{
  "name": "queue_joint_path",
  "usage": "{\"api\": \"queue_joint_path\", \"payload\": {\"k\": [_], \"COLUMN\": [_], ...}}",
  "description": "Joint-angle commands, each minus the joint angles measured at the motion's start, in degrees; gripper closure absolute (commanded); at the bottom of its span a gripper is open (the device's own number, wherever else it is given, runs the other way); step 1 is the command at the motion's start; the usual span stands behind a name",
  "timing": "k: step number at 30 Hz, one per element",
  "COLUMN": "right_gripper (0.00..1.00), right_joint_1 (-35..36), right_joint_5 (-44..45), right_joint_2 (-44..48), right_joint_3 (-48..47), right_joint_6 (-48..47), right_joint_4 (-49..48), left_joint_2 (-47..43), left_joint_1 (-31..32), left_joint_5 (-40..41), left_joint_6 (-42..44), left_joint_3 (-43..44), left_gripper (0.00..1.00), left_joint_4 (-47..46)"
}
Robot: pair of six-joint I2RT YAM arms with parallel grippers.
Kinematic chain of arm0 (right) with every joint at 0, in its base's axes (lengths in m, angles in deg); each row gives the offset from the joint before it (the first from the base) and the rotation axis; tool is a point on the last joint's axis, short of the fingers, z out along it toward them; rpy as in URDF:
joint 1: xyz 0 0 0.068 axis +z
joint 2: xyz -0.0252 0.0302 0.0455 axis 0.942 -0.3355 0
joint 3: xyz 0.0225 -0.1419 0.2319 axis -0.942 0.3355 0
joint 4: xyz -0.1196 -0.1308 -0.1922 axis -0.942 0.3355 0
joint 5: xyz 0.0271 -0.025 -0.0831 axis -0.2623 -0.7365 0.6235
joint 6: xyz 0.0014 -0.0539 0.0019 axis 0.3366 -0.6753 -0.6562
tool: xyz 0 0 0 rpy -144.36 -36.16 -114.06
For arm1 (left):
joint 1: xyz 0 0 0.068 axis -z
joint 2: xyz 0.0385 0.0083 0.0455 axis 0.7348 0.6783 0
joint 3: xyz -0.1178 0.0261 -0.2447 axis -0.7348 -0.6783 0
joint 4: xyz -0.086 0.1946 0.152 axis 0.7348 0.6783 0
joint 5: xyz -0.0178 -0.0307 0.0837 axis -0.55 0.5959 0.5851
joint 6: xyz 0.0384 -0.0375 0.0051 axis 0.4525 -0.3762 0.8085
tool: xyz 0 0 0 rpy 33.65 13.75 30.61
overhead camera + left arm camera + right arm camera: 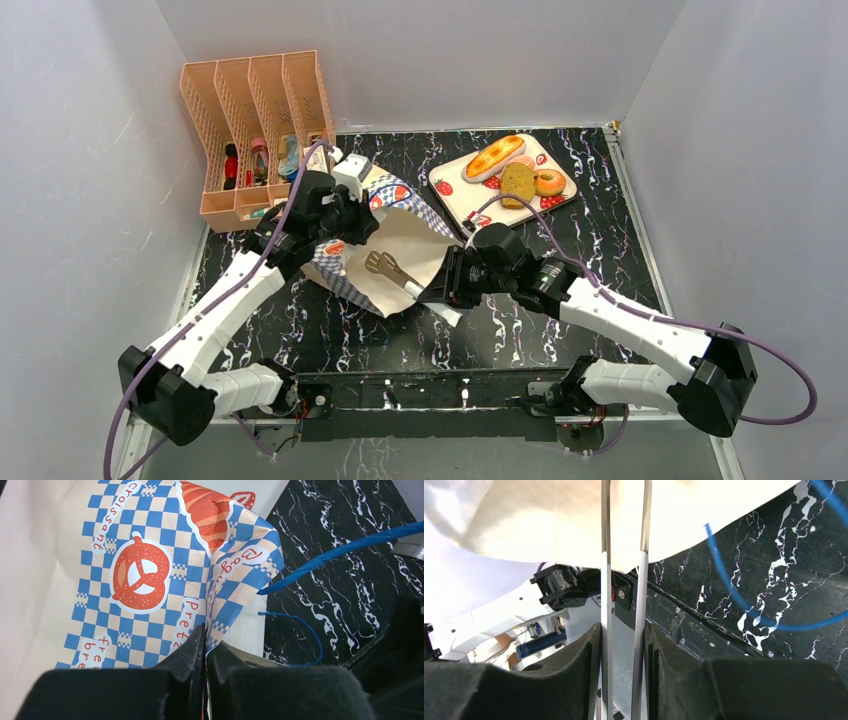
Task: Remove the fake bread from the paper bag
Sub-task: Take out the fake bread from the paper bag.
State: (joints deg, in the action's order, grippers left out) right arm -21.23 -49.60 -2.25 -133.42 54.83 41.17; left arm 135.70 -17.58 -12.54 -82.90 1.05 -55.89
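Observation:
The paper bag (400,235) lies on its side, its white inside facing up and right. My left gripper (345,215) is shut on the bag's checkered edge (140,580), which is pinched between the jaws of that gripper (206,630). My right gripper (450,285) is shut on a pair of metal tongs (390,270) with white handles; their head rests inside the bag's mouth with nothing between the tips. In the right wrist view, the tongs' two arms (606,580) run up from the gripper (624,627) against the white paper (549,525). Fake bread lies on a tray: loaf (494,157), slice (517,183), donut (549,182).
The strawberry-patterned tray (450,190) sits at the back right on the black marble tabletop (600,240). A peach file rack (255,120) holding small items stands at the back left, close to the left arm. Blue cord handles (345,550) trail from the bag. White walls enclose the table.

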Motion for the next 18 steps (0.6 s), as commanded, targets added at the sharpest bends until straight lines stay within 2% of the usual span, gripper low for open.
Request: {"api": "queue_joint_path", "payload": {"k": [1, 9, 13, 18], "right_gripper": [0.77, 0.76, 0.75, 0.72], "right_joint_1": [0.32, 0.40, 0.49, 0.52], "right_joint_5": [-0.05, -3.51, -5.45, -5.66], "right_joint_2": [0.08, -2.42, -5.31, -8.66], "right_joint_3": [3.02, 11.96, 12.41, 9.07], "right_joint_6": [3.63, 8.60, 8.74, 5.94], "right_joint_4": [-11.05, -24.72, -29.17, -29.50], "left_joint_2": [-4.46, -6.85, -6.98, -7.67], "left_joint_1": [-0.23, -0.18, -0.23, -0.21], "left_joint_5": [-4.87, -5.82, -5.98, -5.67], "left_joint_6": [2.78, 1.11, 0.32, -1.41], "left_joint_3": [1.11, -0.91, -1.10, -1.09], "left_gripper": [1.00, 1.00, 1.00, 1.00], "left_joint_4": [4.32, 5.33, 6.19, 6.59]}}
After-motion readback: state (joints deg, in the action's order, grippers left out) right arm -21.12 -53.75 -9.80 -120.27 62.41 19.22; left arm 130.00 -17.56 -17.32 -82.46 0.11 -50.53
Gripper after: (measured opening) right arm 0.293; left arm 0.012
